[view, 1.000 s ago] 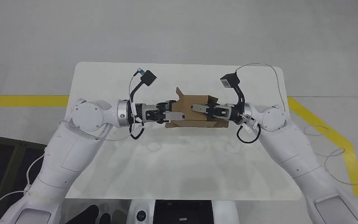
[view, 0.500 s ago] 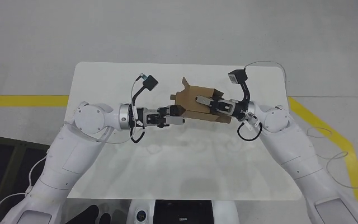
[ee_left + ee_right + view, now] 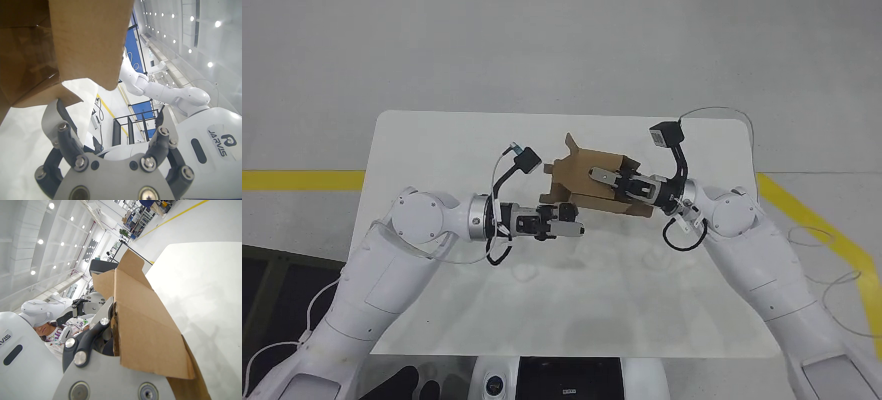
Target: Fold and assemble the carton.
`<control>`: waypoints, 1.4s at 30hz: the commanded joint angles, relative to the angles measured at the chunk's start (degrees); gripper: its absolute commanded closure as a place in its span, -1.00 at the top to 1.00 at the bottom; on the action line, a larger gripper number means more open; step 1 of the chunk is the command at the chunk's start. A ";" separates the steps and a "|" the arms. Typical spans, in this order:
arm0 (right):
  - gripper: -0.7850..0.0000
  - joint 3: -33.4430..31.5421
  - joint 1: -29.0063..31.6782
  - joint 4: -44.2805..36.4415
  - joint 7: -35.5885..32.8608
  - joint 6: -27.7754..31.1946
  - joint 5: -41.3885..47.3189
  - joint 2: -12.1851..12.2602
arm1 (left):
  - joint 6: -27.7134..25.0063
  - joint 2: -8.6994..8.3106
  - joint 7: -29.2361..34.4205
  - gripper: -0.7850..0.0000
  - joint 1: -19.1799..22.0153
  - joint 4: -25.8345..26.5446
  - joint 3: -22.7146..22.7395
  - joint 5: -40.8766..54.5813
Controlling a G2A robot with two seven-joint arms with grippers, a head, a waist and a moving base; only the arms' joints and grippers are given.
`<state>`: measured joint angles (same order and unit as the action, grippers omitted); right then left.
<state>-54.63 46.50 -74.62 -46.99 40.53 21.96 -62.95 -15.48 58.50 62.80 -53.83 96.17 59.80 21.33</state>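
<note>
Right gripper (image 3: 602,179) was clamped on the carton (image 3: 570,176) wall; left gripper (image 3: 575,222), spread apart, hung beside it. The next move likely called for pushing a flap inward.

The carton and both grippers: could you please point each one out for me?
carton (image 3: 570,185), top view, on its bare brown wall.
left gripper (image 3: 110,105), left wrist view, midway between its open fingertips.
right gripper (image 3: 604,180), top view, between its fingertips, clamped on the carton.

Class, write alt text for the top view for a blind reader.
The right gripper holds a brown, partly folded carton at the middle of a white table. The left gripper, open, is apart from it, nearer the robot.
</note>
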 commanded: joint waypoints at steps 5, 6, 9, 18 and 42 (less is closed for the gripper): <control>-1.00 0.11 0.55 -0.31 -0.16 0.02 0.14 -0.30 | -0.04 0.36 -0.13 1.00 0.97 -0.96 -0.74 0.33; -1.00 0.13 0.63 -0.34 -0.30 0.03 0.20 -0.34 | -0.09 0.40 -0.19 1.00 1.14 -1.11 -0.71 0.31; -1.00 0.10 0.90 -0.26 -0.65 0.01 0.45 -0.45 | -0.12 0.45 -0.36 1.00 1.53 -1.62 -0.41 0.24; -1.00 0.35 1.45 -0.30 -1.69 0.09 1.28 -0.91 | 0.05 0.47 -0.99 1.00 1.39 -2.11 0.54 0.29; -1.00 -5.43 3.34 0.49 -9.40 -1.49 5.38 0.08 | -0.70 -0.87 -0.15 1.00 -1.34 -3.71 7.81 -1.66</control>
<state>-59.87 49.66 -74.06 -55.54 39.20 26.83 -62.95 -16.26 57.73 62.81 -54.93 92.74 67.15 19.84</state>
